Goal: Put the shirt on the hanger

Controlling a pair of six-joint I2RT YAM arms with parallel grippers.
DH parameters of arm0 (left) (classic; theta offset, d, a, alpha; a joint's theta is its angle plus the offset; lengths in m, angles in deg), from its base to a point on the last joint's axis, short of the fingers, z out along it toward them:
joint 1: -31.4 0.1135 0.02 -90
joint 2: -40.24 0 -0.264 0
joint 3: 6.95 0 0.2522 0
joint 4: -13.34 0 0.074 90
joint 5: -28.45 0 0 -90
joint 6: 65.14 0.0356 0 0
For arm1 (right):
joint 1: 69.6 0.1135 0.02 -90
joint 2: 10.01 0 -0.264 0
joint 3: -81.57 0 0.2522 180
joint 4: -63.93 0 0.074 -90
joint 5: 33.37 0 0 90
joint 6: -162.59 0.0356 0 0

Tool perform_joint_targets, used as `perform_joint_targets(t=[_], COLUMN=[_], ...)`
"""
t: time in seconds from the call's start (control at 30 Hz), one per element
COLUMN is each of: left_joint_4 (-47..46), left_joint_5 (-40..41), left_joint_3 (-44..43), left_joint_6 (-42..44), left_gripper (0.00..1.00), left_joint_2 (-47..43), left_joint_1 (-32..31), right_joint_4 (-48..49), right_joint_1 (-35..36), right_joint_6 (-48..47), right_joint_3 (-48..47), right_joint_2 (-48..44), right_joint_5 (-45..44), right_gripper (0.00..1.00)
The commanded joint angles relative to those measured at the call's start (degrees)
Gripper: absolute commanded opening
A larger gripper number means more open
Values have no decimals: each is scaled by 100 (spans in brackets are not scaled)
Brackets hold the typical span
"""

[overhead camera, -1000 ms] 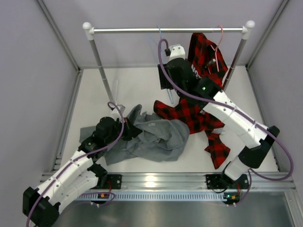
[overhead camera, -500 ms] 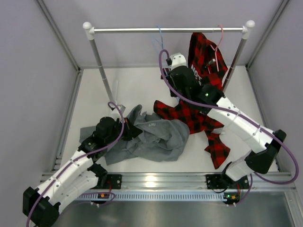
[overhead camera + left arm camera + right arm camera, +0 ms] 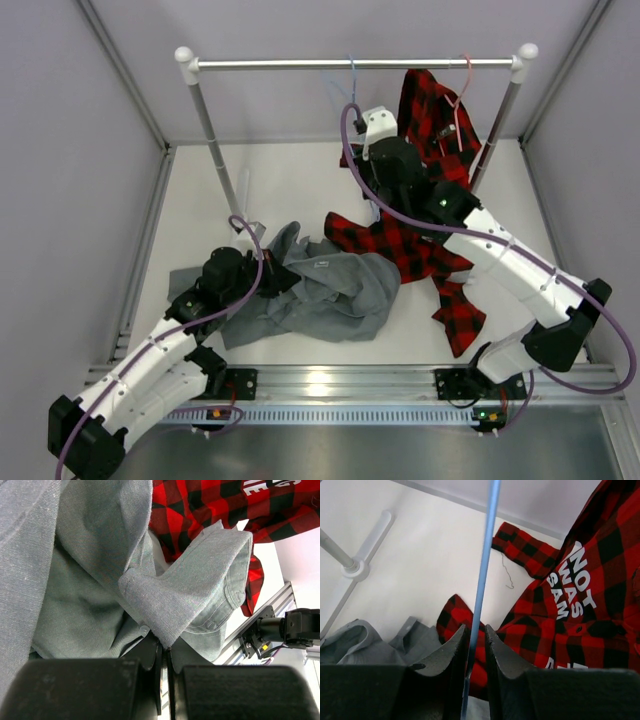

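Note:
The grey shirt [image 3: 330, 290] lies crumpled on the table at front left. My left gripper [image 3: 165, 652] is shut on a folded edge of it, and a buttoned cuff [image 3: 220, 600] sticks out past the fingers. The light-blue hanger [image 3: 350, 68] hangs by its hook from the rail, and most of its frame is hidden behind my right arm. One of its wires [image 3: 484, 575] runs down between the fingers of my right gripper [image 3: 476, 632], which is closing on it just below the rail.
A red-and-black plaid shirt [image 3: 430, 120] hangs from a pink hanger [image 3: 463, 70] at the rail's right end and trails onto the table [image 3: 405, 245]. The rail [image 3: 270, 64] rests on two posts [image 3: 212, 135]. A rack foot [image 3: 357, 567] stands on the table.
My right gripper closed most of the way on the blue hanger wire and shifted right, and the hanger's hook slid right along the rail. My left gripper has not moved.

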Motion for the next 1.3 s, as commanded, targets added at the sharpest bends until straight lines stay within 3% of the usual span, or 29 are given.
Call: perform_joint_targets(t=[0.0,0.63,0.83,1.27], left_joint_4=[-121,-129,-129,-121], left_joint_5=[-90,-142,-125,-143], left_joint_3=[-117,-117,-82,-91], left_joint_6=[93,137,84,93], left_gripper=[0,0,0,0], left_joint_2=[-78,-87,-148,-315], left_joint_1=[4,13,13,4], right_joint_4=[491,1018,1141,1387], right_joint_1=[-116,-371,-380,-406], right_joint_6=[-233,-242,-321,-163], right_joint_3=[9,527,536,413], right_joint_2=[-54,-185,-220,-369], right_joint_5=[-187,322,498,577], right_gripper=[19,15,0,0])
